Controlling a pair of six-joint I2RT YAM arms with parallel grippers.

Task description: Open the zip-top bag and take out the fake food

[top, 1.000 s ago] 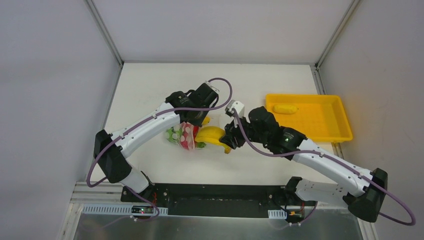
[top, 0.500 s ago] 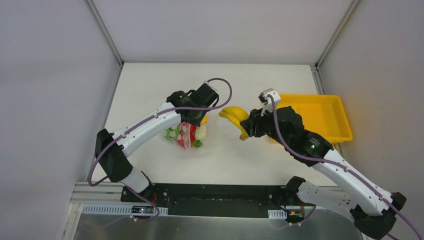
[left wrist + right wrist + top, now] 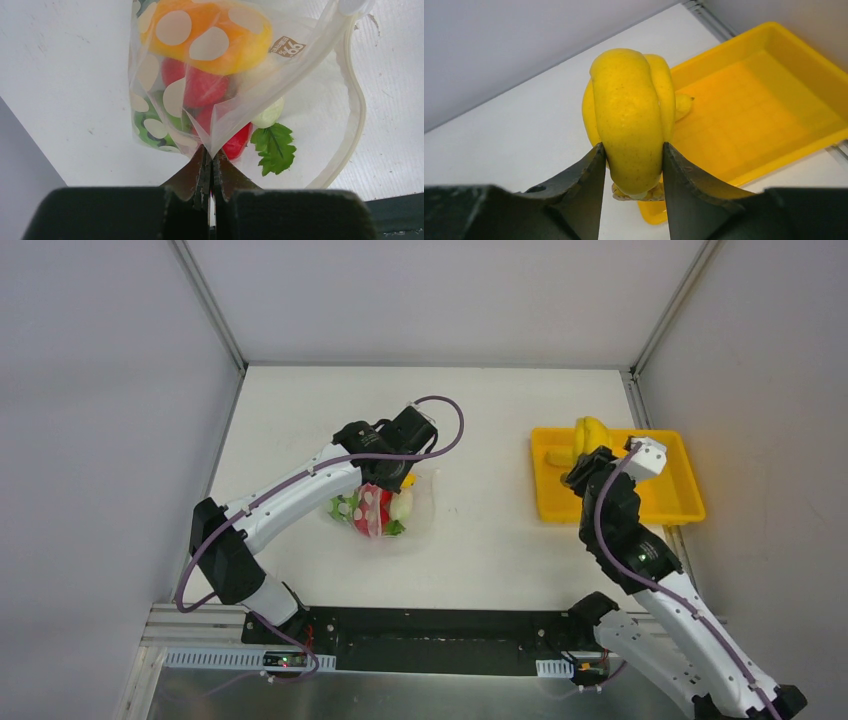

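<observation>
The clear zip-top bag (image 3: pixel 385 508) with white dots lies left of centre, its mouth open to the right. My left gripper (image 3: pixel 210 160) is shut on a pinched fold of the bag (image 3: pixel 220 120). Red, orange, white and green fake food (image 3: pixel 212 87) shows inside it, and a green leaf (image 3: pixel 273 147) lies in the mouth. My right gripper (image 3: pixel 631 167) is shut on the yellow banana bunch (image 3: pixel 634 115) and holds it above the left part of the yellow tray (image 3: pixel 650 502). In the top view the banana (image 3: pixel 590 432) is over the tray's far left corner.
The yellow tray (image 3: pixel 774 100) sits at the right of the table; a small yellow piece (image 3: pixel 556 457) lies in its left end. Grey walls close in the table at the back and sides.
My right gripper has carried the banana from beside the bag rightward to above the yellow tray. The left gripper has kept its hold on the bag, which has slumped a little.
</observation>
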